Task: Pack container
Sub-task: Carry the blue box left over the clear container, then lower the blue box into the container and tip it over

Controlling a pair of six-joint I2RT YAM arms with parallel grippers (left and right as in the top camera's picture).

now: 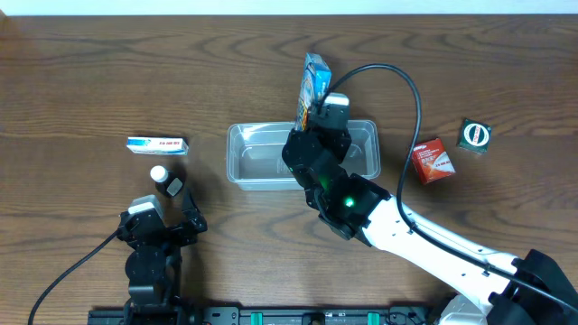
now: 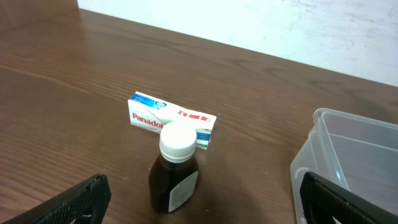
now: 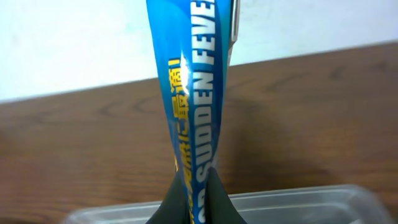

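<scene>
Blue foil in the grip: the right gripper (image 3: pixel 198 208) is clenched on the bottom edge of a packet (image 3: pixel 196 93), its jaws pinched nearly together with only the thin foil between them. The packet stands upright above the fingers, with yellow and white print running up it. From overhead, the right arm comes in from 5 o'clock, white link first and then the black wrist. It lies across the middle of the container (image 1: pixel 237 155), with the packet at the far rim, 12 o'clock. Whether the packet hangs over the inside or just past the rim, I can't tell.

The container is clear plastic and sits at the centre of the wooden table (image 1: pixel 72 81), long side left to right. The wrist covers part of its floor.

Over at 8 o'clock, the left gripper (image 1: pixel 167 215) is released, jaws spread wide and holding nothing. Its arm is tucked low at the near edge, pointing toward 12. Just ahead of its fingers (image 2: pixel 68 202) stands a dark bottle (image 2: pixel 174 177) with a white cap, untouched. Just behind the bottle lies a white Panadol box (image 2: pixel 168 115), at the container's 9 o'clock.

At 3 o'clock sits a red box (image 1: pixel 433 161), and beyond it a dark square pack (image 1: pixel 474 135).
</scene>
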